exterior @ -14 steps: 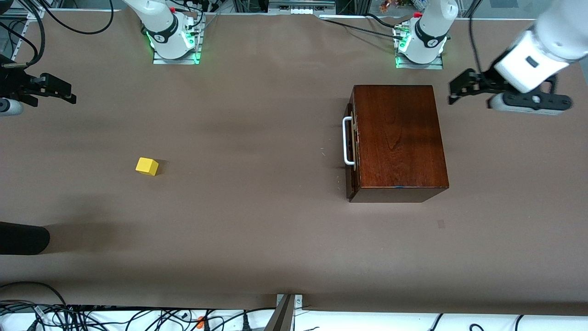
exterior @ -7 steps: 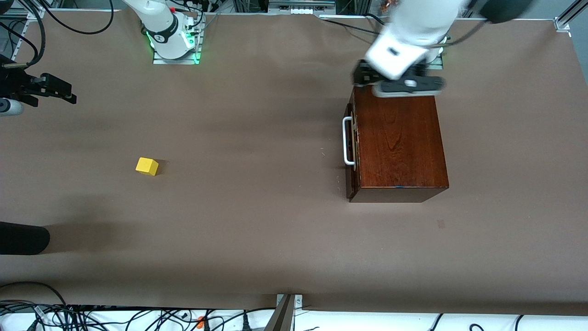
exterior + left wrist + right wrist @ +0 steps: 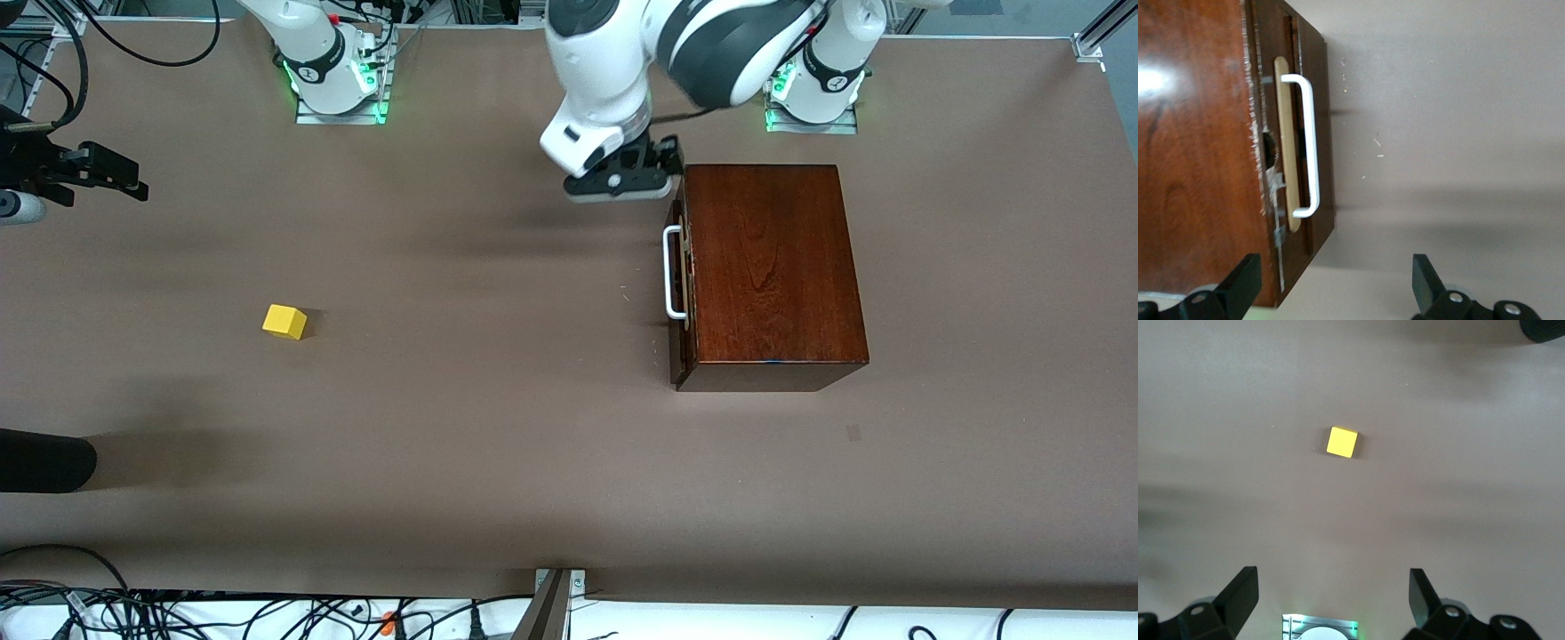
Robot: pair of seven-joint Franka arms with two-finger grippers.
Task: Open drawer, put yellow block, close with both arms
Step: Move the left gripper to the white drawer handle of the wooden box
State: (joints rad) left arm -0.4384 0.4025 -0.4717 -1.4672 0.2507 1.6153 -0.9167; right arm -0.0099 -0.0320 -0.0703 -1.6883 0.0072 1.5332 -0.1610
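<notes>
The dark reddish-brown wooden box (image 3: 773, 267) sits toward the left arm's end of the table. Its drawer is shut, with the white bar handle (image 3: 673, 271) facing the right arm's end. My left gripper (image 3: 633, 166) hangs open and empty over the table beside the box's corner nearest the bases. In the left wrist view the handle (image 3: 1308, 143) and the box (image 3: 1191, 167) lie ahead of the left gripper (image 3: 1335, 287). The yellow block (image 3: 284, 321) lies alone on the table toward the right arm's end. My right gripper (image 3: 124, 175) waits open, high over the table's end. The right wrist view shows the block (image 3: 1342, 442) below the right gripper (image 3: 1331, 597).
The brown table (image 3: 498, 427) stretches between the block and the box. A dark rounded object (image 3: 44, 460) juts in at the right arm's end, nearer to the front camera. Cables (image 3: 178, 613) run along the front edge. The arm bases (image 3: 338, 84) stand at the back.
My left arm has swung from the table's end, across the box top, to the table beside the drawer front. The right arm, block and drawer have not moved.
</notes>
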